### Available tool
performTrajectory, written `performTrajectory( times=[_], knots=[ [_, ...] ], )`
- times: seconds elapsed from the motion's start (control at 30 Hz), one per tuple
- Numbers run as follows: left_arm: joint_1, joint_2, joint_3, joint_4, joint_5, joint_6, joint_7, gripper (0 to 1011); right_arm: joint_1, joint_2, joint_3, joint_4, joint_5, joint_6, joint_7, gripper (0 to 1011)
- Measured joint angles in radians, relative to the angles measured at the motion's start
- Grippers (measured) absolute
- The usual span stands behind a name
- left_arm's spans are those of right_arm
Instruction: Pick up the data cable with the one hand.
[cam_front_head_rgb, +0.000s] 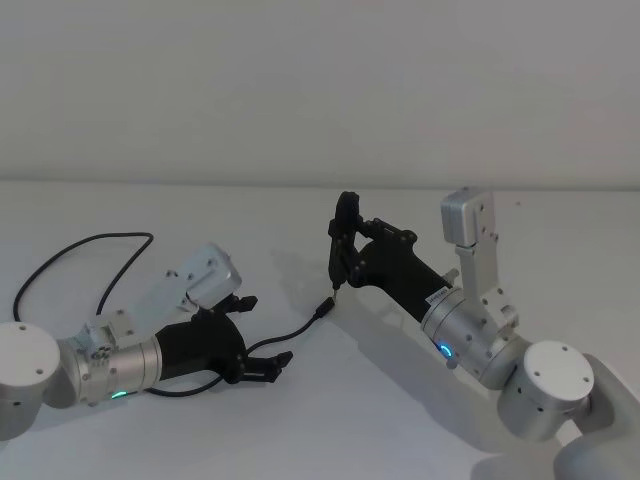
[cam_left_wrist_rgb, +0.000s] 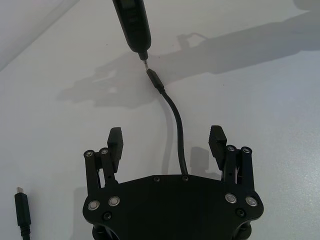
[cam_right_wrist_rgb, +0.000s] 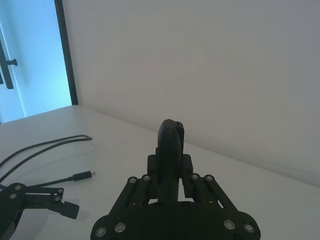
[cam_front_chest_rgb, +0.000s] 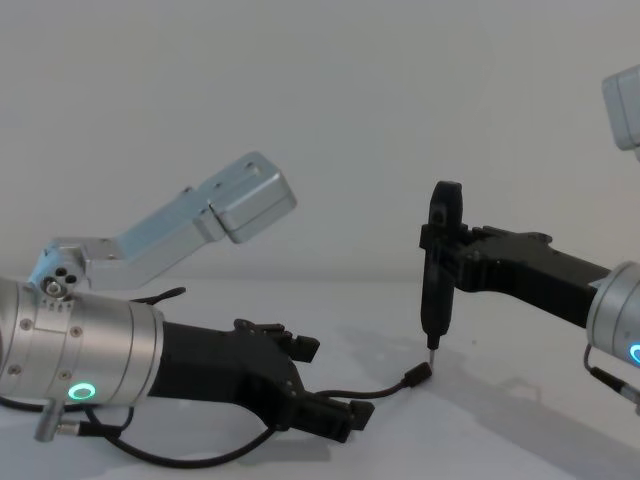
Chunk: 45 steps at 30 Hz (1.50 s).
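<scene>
My left gripper (cam_front_head_rgb: 260, 333) hung open astride the data cable (cam_left_wrist_rgb: 179, 130) near the counter's (cam_front_head_rgb: 360, 425) middle; the right gripper (cam_right_wrist_rgb: 170, 170) clamped a pin-tipped tool (cam_front_chest_rgb: 438, 265). Limp, light and thin, I judged: pinch just behind the plug (cam_left_wrist_rgb: 156, 81).

Black data cable (cam_front_head_rgb: 305, 326), white table (cam_front_head_rgb: 200, 210); black left tool (cam_front_head_rgb: 263, 333), silver wrist (cam_front_head_rgb: 120, 365), green ring (cam_front_head_rgb: 118, 394); black right tool (cam_front_head_rgb: 355, 255), black pen (cam_front_head_rgb: 346, 215).

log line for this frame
left claw: open, low, straddling data cable | cable: not gripped | right claw: shut on pin-tipped tool, tip close to plug
</scene>
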Motion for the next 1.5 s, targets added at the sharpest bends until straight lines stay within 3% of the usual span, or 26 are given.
performTrajectory(
  times=[0.57,0.67,1.07,1.1,1.2,1.3,1.5],
  knots=[
    [0.0,0.0,0.0,0.0,0.0,0.0,0.0,1001,0.002,0.0,-0.001,0.003,0.001,0.0,0.001,275],
    [0.0,0.0,0.0,0.0,0.0,0.0,0.0,948,0.002,0.0,-0.001,0.004,0.001,0.0,0.001,275],
    [0.0,0.0,0.0,0.0,0.0,0.0,0.0,630,0.002,0.0,-0.001,0.005,0.001,0.0,0.002,275],
    [0.0,0.0,0.0,0.0,0.0,0.0,0.0,559,0.002,0.0,-0.001,0.005,0.001,0.0,0.002,275],
    [0.0,0.0,0.0,0.0,0.0,0.0,0.0,498,0.002,0.0,-0.001,0.005,0.0,0.0,0.002,274],
    [0.0,0.0,0.0,0.0,0.0,0.0,0.0,357,0.002,0.0,-0.001,0.005,0.0,0.0,0.002,275],
    [0.0,0.0,0.0,0.0,0.0,0.0,0.0,185,0.002,0.0,-0.001,0.005,0.0,0.0,0.002,275]
  ],
)
